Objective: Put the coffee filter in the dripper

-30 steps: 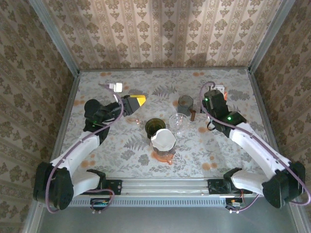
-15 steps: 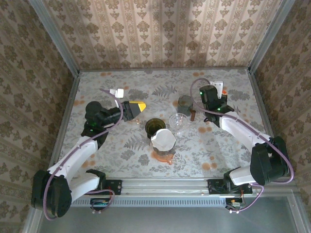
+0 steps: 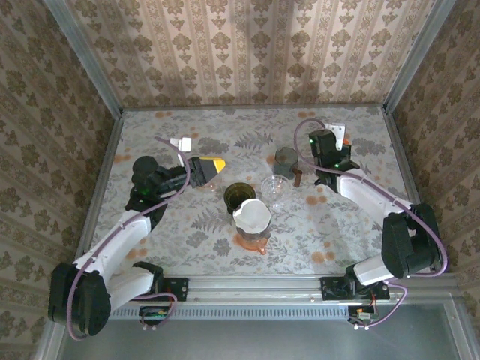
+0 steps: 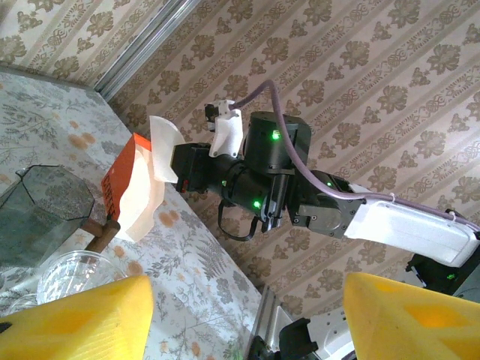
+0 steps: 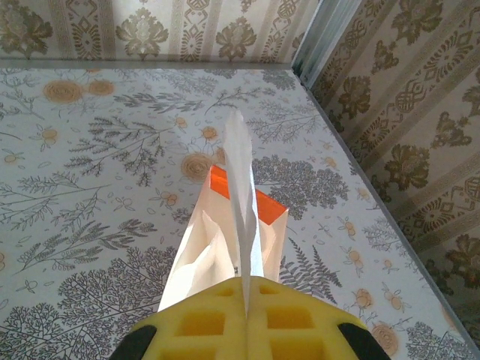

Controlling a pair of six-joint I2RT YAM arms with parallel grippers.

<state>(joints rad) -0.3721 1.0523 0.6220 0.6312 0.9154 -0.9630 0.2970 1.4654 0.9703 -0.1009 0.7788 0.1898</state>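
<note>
Presently, over the left half of the desk (image 3: pixel 187 232), about midway between its far and near edges, the left gripper (image 3: pixel 213 166) is held above the surface and aimed toward the centre. Its yellow fingers (image 4: pixel 82 322) are spread wide and nothing is carried between them.

Around the centre a dark green cup (image 3: pixel 238 195) is set. The white dripper (image 3: pixel 252 216) with orange at its base is placed just beside it toward the near edge, and a clear glass (image 3: pixel 276 187) just to the cup's right. Beyond the glass, toward the far edge, a faceted glass jug (image 3: pixel 286 159) with a wooden handle (image 4: pixel 101 236) is found. No paper is seen inside it.

Further right, toward the far right corner, the right gripper (image 5: pixel 246 291) is raised, its fingers closed narrowly on the thin edge of a white coffee filter (image 5: pixel 241 187). A white packet (image 5: pixel 196 255) with an orange end is seen just past the fingers, touching the coffee filter. The sheet appears to be partly within it. Whether the packet rests on the desk or hangs free cannot be told.

The task is therefore judged to be at an early stage: one sheet is gripped, but nothing is yet seated. By this reading, the coffee filter is to be freed from the packet and carried leftward to the dripper. It is then to be lowered into the cone, probably opened out so that it sits against the walls.
</note>
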